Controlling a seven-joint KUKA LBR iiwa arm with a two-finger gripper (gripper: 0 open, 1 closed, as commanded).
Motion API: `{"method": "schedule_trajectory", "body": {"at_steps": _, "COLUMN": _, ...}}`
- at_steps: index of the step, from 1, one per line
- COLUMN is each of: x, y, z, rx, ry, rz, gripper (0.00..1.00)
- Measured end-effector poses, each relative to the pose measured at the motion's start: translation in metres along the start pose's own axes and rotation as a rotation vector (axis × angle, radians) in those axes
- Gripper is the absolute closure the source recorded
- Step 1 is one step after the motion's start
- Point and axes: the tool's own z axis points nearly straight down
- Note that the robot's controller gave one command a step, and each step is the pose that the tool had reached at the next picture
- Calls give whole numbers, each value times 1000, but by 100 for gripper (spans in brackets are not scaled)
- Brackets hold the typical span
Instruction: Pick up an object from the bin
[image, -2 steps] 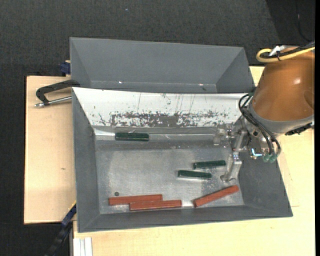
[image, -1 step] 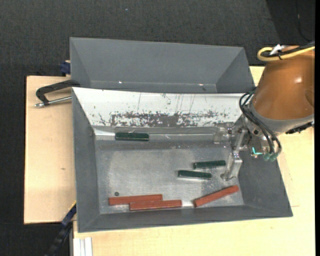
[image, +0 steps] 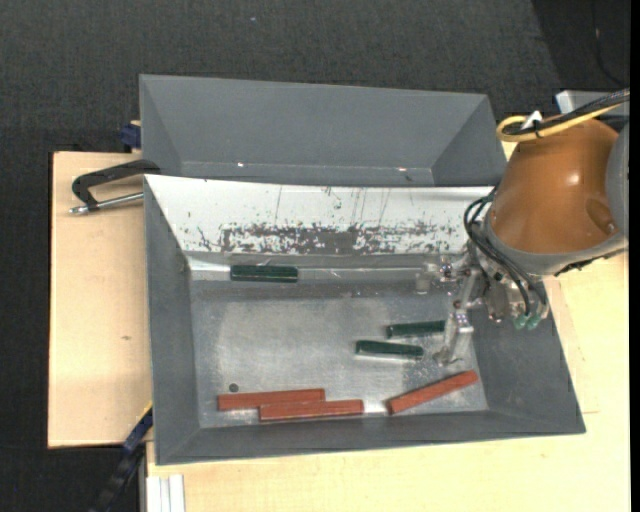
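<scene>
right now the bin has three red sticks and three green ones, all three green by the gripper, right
Not quite: the camera view shows only two green sticks by the gripper; the third green stick lies apart at the back left. Three red sticks is right.

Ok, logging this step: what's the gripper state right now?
Gripper: open or shut cannot be told; it is at the right of the bin, beside a dark green stick.

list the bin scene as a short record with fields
gripper: gripper low in the right part of the bin
nearest: upper green stick and lower green stick just left of it; slanted red stick in front
rest: far green stick by back wall; left red stick and middle red stick along front
</scene>
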Motion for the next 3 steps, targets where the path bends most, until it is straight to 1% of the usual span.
{"method": "schedule_trajectory", "body": {"at_steps": 1, "x": -15, "y": 3, "z": 68, "rx": -1, "ry": 3, "rz": -236, "gripper": 0}}
{"method": "schedule_trajectory", "body": {"at_steps": 2, "x": -23, "y": 0, "z": 124, "rx": -2, "ry": 5, "rz": -239, "gripper": 100}}
{"method": "schedule_trajectory", "body": {"at_steps": 3, "x": -22, "y": 0, "z": 126, "rx": -2, "ry": 7, "rz": -239, "gripper": 0}}
